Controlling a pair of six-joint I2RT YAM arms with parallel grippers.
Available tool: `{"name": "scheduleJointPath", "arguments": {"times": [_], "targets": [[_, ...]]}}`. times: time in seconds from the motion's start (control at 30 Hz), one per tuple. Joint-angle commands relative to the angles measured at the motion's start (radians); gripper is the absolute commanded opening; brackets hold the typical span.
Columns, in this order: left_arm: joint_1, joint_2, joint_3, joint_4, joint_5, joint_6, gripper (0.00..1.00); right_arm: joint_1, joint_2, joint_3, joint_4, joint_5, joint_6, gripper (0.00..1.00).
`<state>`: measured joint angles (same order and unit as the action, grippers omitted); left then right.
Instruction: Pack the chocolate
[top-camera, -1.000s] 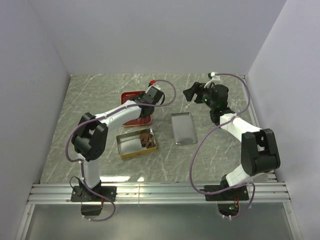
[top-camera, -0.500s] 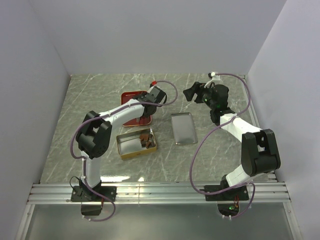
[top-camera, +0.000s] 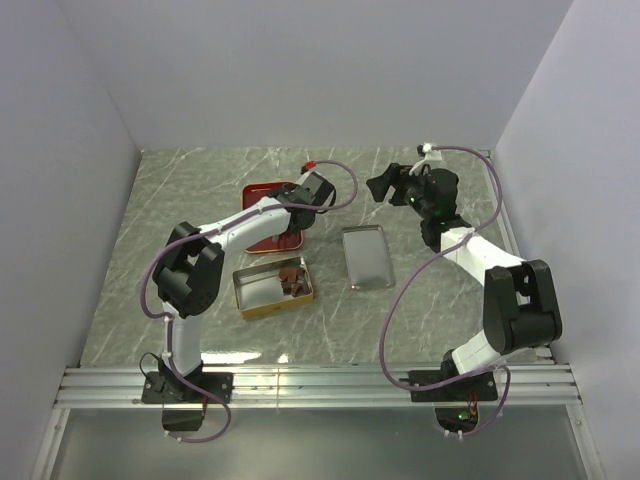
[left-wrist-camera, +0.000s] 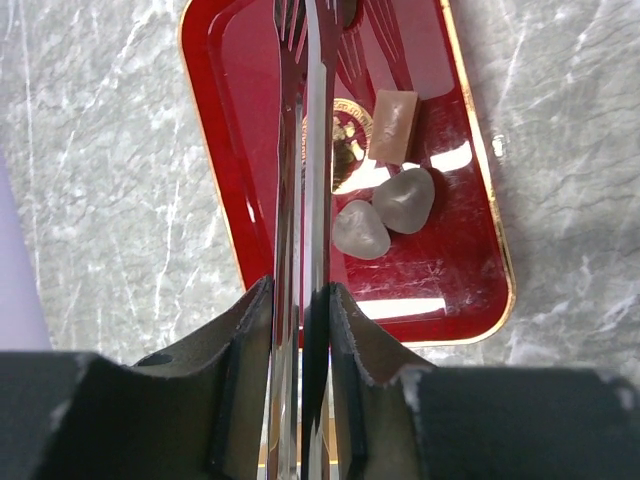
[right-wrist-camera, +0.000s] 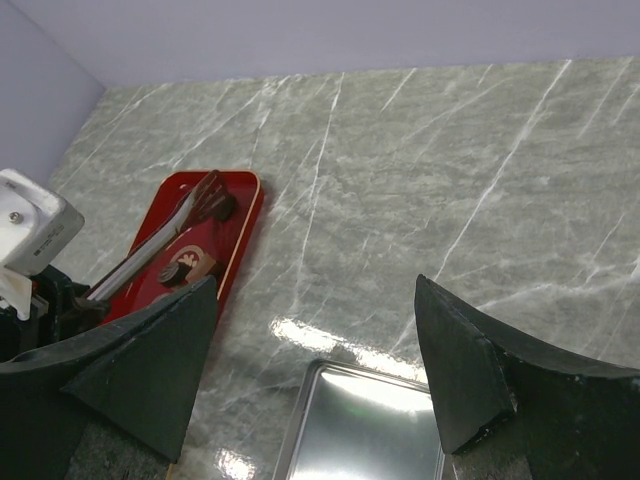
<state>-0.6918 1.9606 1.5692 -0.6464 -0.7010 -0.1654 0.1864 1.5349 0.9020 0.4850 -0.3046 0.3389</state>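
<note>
My left gripper is shut on a pair of metal tongs that reach out over the red tray. Three chocolate pieces lie on the tray to the right of the tongs: one blocky and two roundish. In the right wrist view the tongs' tip sits at a dark piece near the tray's far end. More chocolate pieces lie in the right end of the gold tin. My right gripper is open and empty, raised above the silver lid.
The silver lid lies flat between the arms, right of the gold tin. The red tray is just behind the tin. Grey walls close in the marble table on the left, back and right.
My left gripper has shifted slightly to the right over the red tray with the tongs. The right arm has not moved.
</note>
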Motion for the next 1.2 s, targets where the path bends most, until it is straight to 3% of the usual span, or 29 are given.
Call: {"name": "scheduleJointPath", "arguments": {"times": [0.0, 0.63, 1.17], "targets": [[-0.009, -0.048, 0.025, -0.01, -0.057, 0.004, 0.31, 0.002, -0.044, -0.003, 0.029, -0.004, -0.012, 0.86], [-0.063, -0.178, -0.043, -0.137, -0.118, -0.092, 0.31, 0.001, -0.044, -0.002, 0.035, -0.018, -0.008, 0.86], [-0.064, -0.154, -0.09, 0.008, -0.088, -0.033, 0.34, 0.005, -0.048, -0.003, 0.033, -0.011, -0.011, 0.86]]}}
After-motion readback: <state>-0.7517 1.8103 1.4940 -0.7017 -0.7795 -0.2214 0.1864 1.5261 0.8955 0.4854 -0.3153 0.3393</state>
